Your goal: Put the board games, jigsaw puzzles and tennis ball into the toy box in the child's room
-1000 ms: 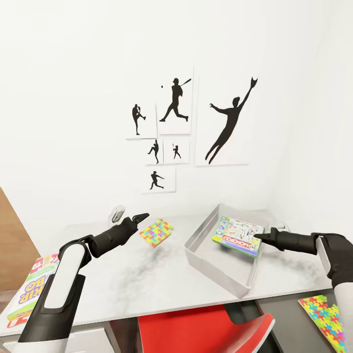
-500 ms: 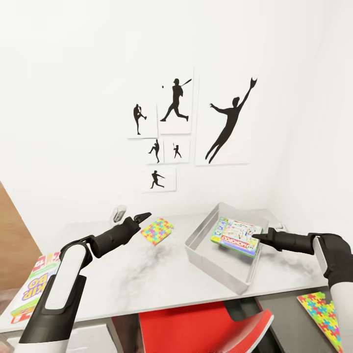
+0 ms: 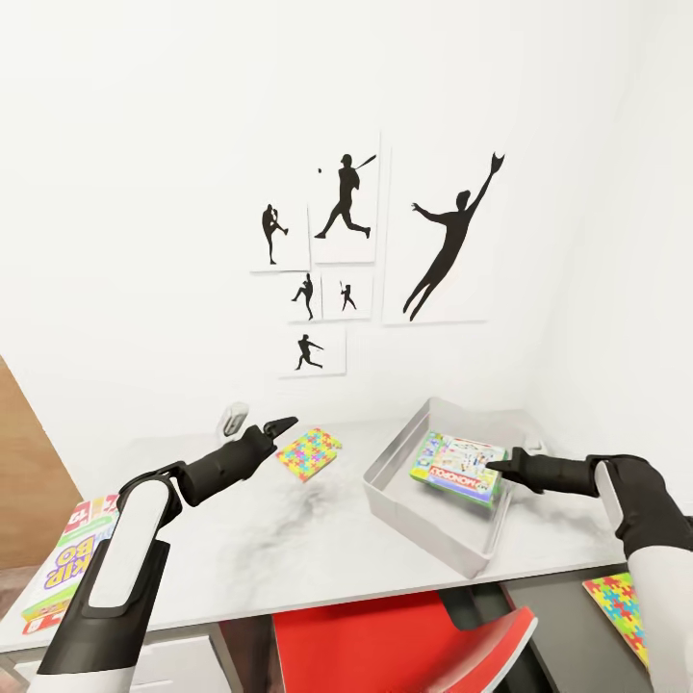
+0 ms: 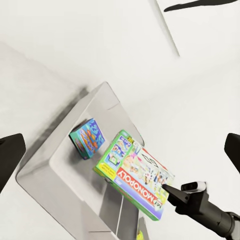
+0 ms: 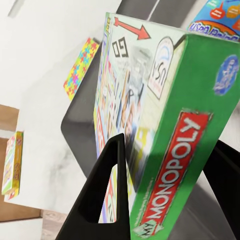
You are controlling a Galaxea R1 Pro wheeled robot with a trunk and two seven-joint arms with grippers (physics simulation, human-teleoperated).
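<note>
Monopoly box (image 3: 458,469) is held by the right gripper (image 3: 497,469), clamped between its two fingers at one edge, tilted, inside the rim of the grey toy box (image 3: 423,525). In the right wrist view the dark fingers (image 5: 107,187) stand either side of the box's green edge, and the lettering reads along it. In the left wrist view the same box (image 4: 137,175) hangs over the bin's interior with the right gripper (image 4: 172,192) at its lower corner, and a small blue board game (image 4: 88,138) lies on the bin's floor beside it.

The toy box stands on the light grey top of the table (image 3: 289,539), near the corner of the white walls. One jigsaw puzzle (image 3: 308,452) lies flat on the table between the left gripper and the bin, apart from both. A second jigsaw puzzle (image 3: 616,611) lies on the darker top at the right edge of the head view. The Skip-Bo box (image 3: 67,568) lies at the table's left end, partly behind the left arm.

The left gripper (image 3: 281,425) hovers above the table just beside the first puzzle, jaws apart, holding nothing; in the left wrist view its fingertips (image 4: 10,152) stand wide at either edge. Black baseball-player prints (image 3: 342,250) hang on the wall behind. A red chair (image 3: 404,645) shows below the table edge.
</note>
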